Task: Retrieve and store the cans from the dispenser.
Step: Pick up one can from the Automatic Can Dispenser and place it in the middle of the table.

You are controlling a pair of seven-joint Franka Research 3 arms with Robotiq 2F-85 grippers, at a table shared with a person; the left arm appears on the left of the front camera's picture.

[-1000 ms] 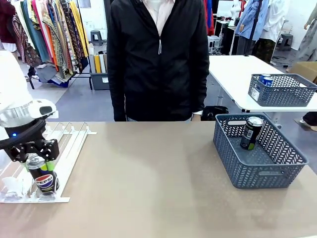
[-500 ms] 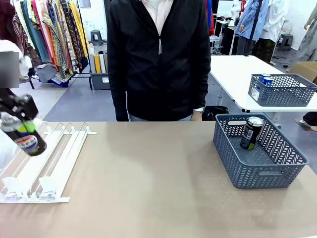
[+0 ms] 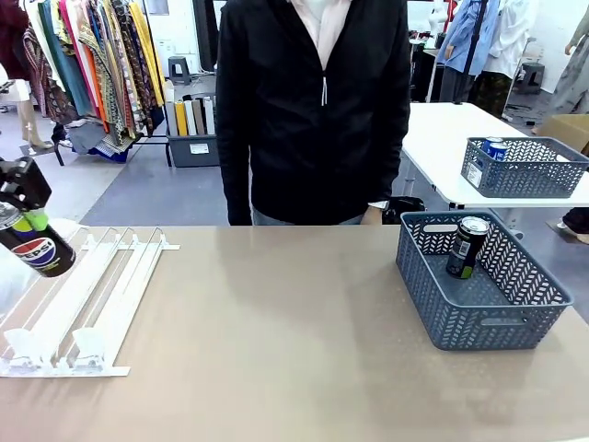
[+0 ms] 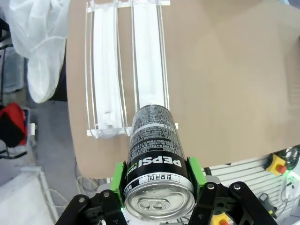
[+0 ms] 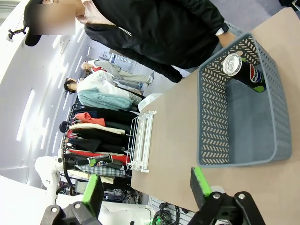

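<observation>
While lifted at the frame's left edge: left gripper (image 3: 28, 221) clamped the black Pepsi can (image 3: 35, 250)
Right gripper (image 5: 145, 185): spread wide, empty
Dispenser (image 3: 92, 299): lower left
Basket (image 3: 479, 313): right, one can (image 3: 467, 247) inside

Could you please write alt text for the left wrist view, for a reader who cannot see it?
The left gripper is shut on a black Pepsi can, silver top toward the camera, green pads pressing both its sides. Below lie the tan table and the white dispenser, its two lanes bare of cans.
</observation>
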